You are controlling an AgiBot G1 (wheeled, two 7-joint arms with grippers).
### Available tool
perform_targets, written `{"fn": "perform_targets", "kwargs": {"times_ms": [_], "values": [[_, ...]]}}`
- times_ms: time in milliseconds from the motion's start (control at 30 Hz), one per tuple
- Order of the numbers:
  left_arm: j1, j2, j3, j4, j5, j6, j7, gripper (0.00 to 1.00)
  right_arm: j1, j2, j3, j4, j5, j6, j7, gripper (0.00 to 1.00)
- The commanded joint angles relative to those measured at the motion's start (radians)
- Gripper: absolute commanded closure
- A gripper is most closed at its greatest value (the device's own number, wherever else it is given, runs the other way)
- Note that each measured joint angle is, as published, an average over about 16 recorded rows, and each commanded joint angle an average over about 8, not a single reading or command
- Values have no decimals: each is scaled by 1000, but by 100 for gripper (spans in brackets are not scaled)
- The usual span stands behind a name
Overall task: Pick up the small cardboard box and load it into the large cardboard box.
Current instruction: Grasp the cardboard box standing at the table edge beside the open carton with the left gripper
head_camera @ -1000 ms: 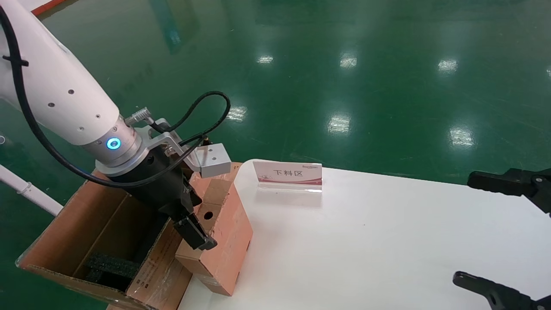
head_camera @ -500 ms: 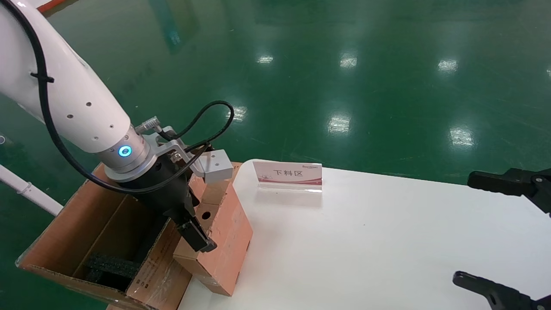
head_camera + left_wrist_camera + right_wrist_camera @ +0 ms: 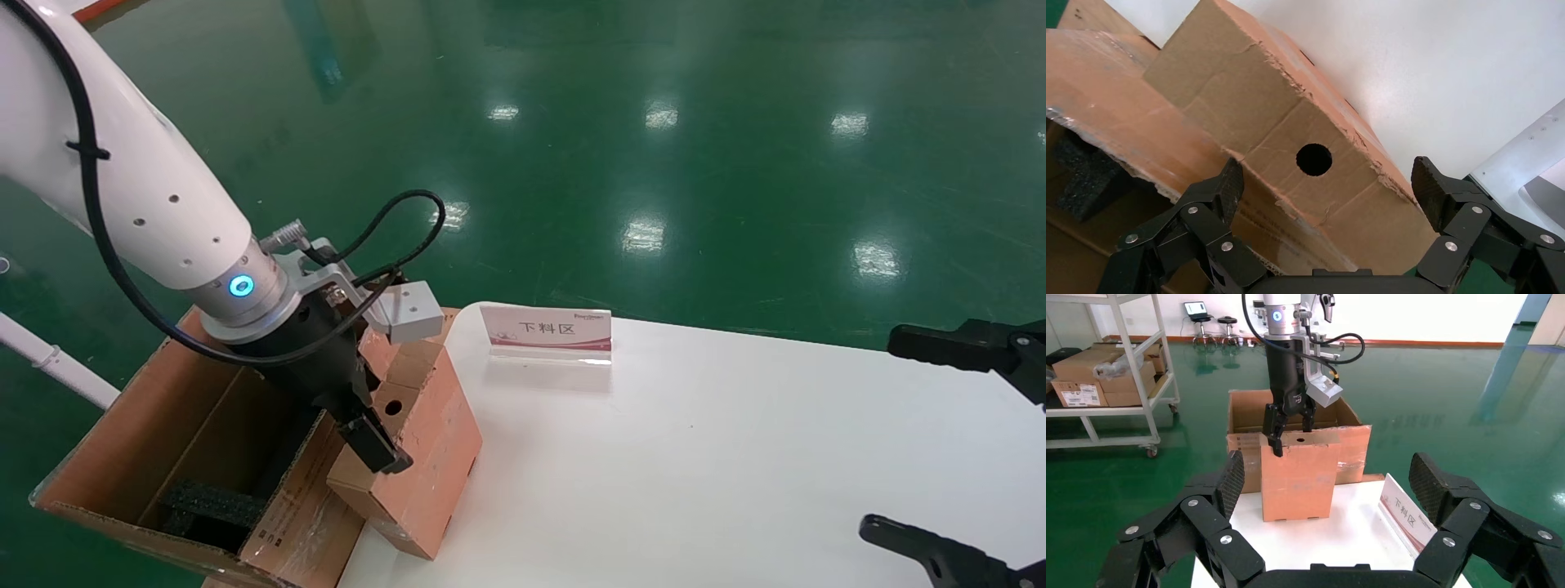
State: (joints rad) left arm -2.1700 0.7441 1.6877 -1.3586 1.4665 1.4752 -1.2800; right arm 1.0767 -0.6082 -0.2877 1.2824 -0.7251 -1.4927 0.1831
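At the table's left end, past its edge, sits the large brown corrugated cardboard box with long flaps and black foam inside, open-topped. Leaning against its near flap, standing tall on the white table, is the small plain brown cardboard box with a round hole in its top face. Its long axis runs upright. My left gripper hangs directly above that top face, fingers spread wide on either side of it, closing on nothing yet as far as I can judge. My right gripper waits open, well apart at the table's other end, so the left arm is far nearer.
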Motion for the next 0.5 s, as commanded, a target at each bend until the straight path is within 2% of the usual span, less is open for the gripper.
{"fn": "perform_targets", "kwargs": {"times_ms": [33, 500], "values": [[4, 2, 3, 0, -1, -4, 0, 0, 0, 0, 0, 0, 0, 0, 0, 0], [51, 12, 24, 2, 44, -61, -23, 0, 0, 0, -1, 0, 1, 0, -1, 0]]}}
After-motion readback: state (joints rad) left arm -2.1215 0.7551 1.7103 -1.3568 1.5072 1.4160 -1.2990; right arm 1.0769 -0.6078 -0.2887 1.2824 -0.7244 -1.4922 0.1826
